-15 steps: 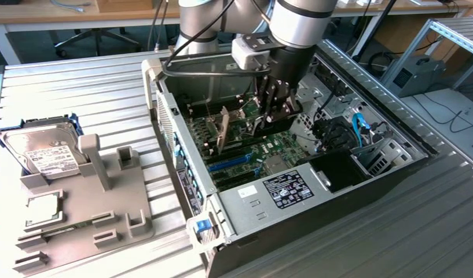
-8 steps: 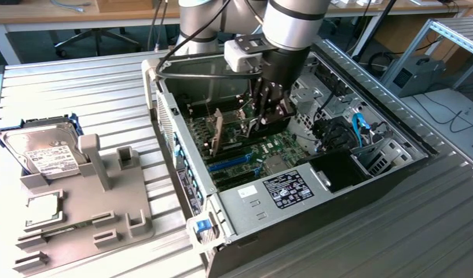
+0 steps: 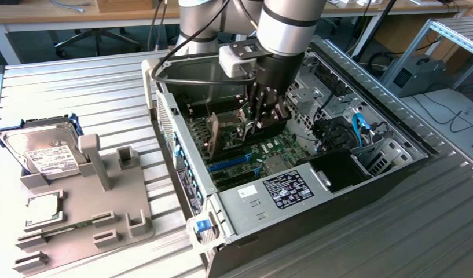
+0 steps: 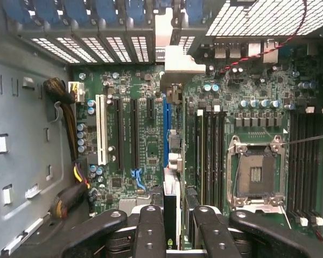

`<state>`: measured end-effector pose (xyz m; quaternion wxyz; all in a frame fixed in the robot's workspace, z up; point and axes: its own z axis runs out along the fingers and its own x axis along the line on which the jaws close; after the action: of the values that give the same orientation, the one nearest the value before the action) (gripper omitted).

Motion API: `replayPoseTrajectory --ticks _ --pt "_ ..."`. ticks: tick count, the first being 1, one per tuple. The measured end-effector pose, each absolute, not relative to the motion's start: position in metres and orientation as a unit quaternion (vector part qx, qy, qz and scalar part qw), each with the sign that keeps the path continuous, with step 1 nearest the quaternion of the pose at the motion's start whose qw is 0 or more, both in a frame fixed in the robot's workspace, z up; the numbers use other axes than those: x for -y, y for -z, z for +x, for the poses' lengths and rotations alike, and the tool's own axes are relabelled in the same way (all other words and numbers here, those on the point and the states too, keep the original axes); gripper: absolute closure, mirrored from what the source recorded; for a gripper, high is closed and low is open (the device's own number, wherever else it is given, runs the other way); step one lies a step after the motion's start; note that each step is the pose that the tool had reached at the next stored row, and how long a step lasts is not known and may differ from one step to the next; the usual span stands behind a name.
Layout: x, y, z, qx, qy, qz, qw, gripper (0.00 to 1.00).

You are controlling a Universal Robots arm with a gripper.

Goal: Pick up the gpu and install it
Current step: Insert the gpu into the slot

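I see the gpu (image 4: 171,161) standing on edge over the blue slot (image 4: 166,126) of the motherboard (image 4: 145,134), long axis along the slot, silver bracket toward the case's rear wall (image 4: 97,48), pinched between the gripper (image 4: 172,226) fingers.

Ribbed metal tabletop (image 3: 81,98); wooden desks (image 3: 66,14) behind; grey floor (image 3: 453,110).
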<state>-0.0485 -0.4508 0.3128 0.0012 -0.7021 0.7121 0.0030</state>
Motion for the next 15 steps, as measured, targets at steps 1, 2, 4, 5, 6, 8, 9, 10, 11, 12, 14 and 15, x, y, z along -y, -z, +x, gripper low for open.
replayPoseTrajectory --ticks 1,2,4,5,6,8,9,10,11,12,14,15 --pt "0.451 -0.312 -0.049 -0.712 -0.003 -0.702 0.001 0.74" --pt "0.451 -0.310 -0.050 -0.712 -0.003 -0.702 0.001 0.74" --pt "0.451 -0.308 -0.053 -0.712 -0.003 -0.702 0.001 0.74" --pt "0.451 -0.307 -0.055 -0.712 -0.003 -0.702 0.001 0.74" --pt "0.451 -0.306 -0.057 -0.712 -0.003 -0.702 0.001 0.74" --pt "0.451 -0.304 -0.058 -0.712 -0.003 -0.702 0.001 0.74" --pt "0.451 -0.303 -0.059 -0.712 -0.003 -0.702 0.001 0.74" --pt "0.451 -0.302 -0.061 -0.712 -0.003 -0.702 0.001 0.74" --pt "0.451 -0.302 -0.062 -0.712 -0.003 -0.702 0.001 0.74" --pt "0.451 -0.300 -0.065 -0.712 -0.003 -0.702 0.001 0.74" --pt "0.451 -0.298 -0.067 -0.712 -0.003 -0.702 0.001 0.74" --pt "0.451 -0.298 -0.068 -0.712 -0.003 -0.702 0.001 0.74"
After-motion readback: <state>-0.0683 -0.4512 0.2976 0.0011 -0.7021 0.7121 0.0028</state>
